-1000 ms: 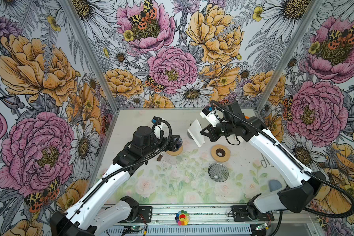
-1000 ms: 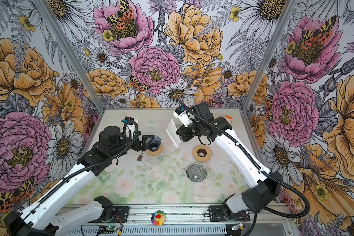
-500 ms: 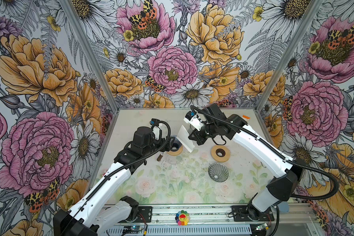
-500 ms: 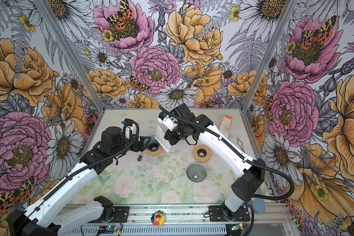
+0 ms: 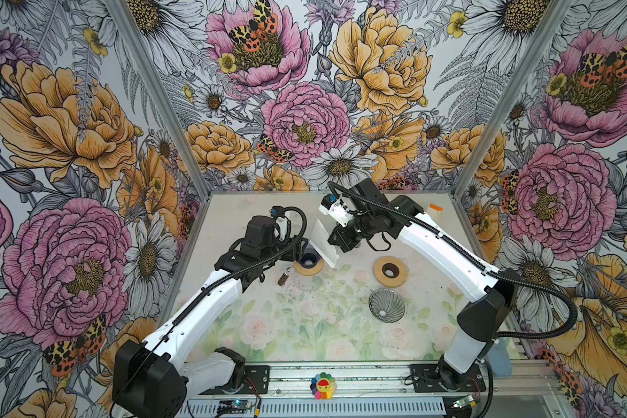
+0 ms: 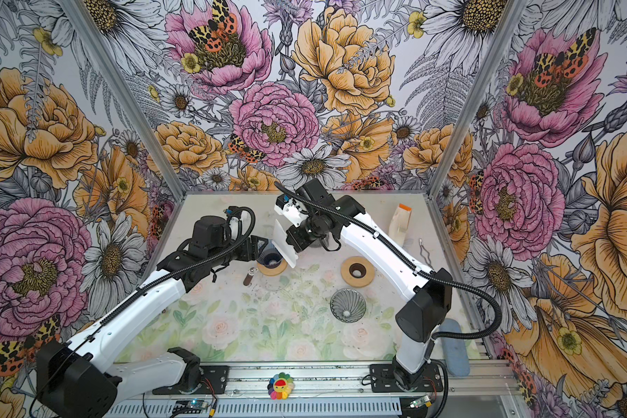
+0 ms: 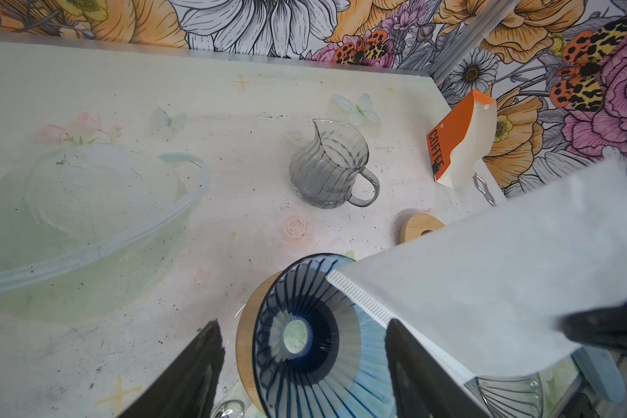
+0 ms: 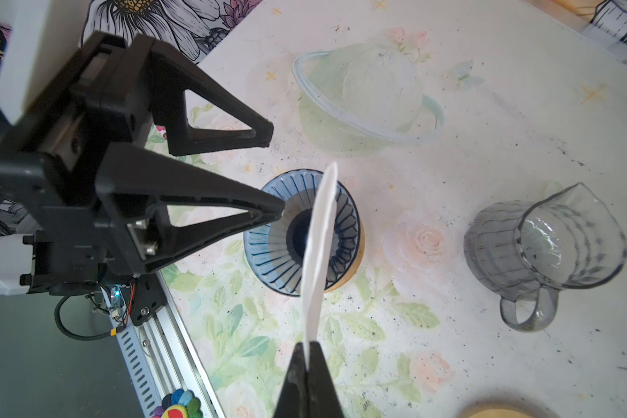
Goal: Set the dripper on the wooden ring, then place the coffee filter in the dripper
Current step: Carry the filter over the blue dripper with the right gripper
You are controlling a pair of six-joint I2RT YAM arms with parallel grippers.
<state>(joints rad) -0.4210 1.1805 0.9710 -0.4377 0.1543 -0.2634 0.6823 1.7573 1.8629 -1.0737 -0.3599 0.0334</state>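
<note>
Item: white folded paper coffee filter [image 8: 319, 231], pinched flat at one edge in the clenched right gripper [image 8: 306, 349] and held edge-on over the blue ribbed glass dripper [image 8: 268, 253], not yet seated in it; contact with the rim cannot be told. This hold likely lets its point go down into the cone. Dripper: upright on a pale wooden ring [image 7: 245, 336] on a clear glass server. Left gripper [image 8: 273, 172]: jaws apart either side of the dripper, grasping nothing, apparently placed to steady it
</note>
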